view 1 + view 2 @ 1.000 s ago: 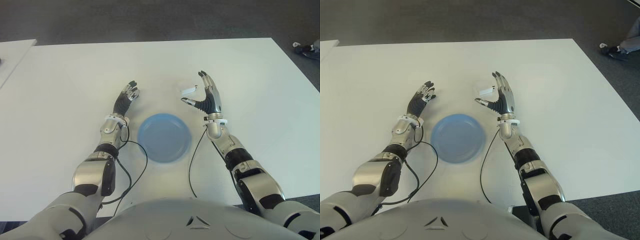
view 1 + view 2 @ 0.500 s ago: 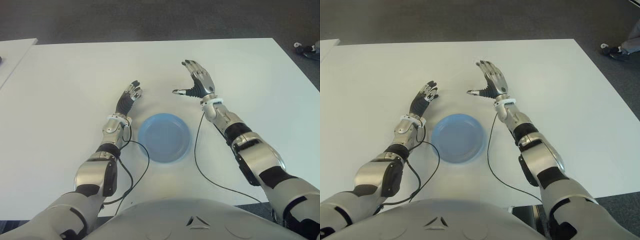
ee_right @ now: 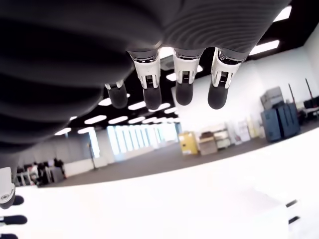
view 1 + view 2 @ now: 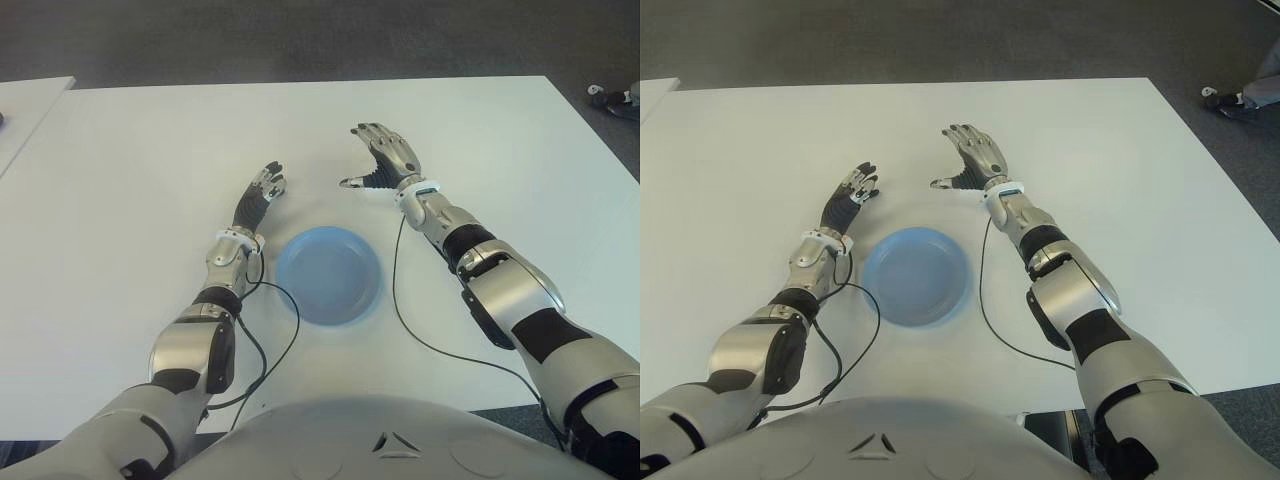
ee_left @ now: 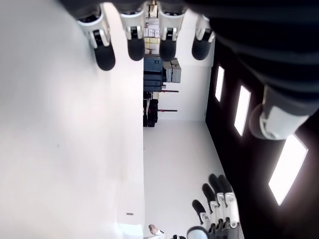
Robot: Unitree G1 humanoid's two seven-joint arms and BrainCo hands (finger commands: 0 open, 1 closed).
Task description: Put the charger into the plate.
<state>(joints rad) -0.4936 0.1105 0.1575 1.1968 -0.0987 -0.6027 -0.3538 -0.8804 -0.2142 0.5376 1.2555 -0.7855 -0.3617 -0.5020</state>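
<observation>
Viewed from above: a white table (image 4: 120, 180) with a blue plate (image 4: 328, 275) near its front edge, holding nothing. Right hand (image 4: 385, 160) raised beyond the plate, fingers spread wide, gripping nothing. Left hand (image 4: 258, 195) shown left of the plate, fingers extended, empty. Charger not visible anywhere; whereabouts impossible to tell.

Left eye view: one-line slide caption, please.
Right hand open above the white table beyond the empty blue plate; left hand open; no charger visible.
</observation>
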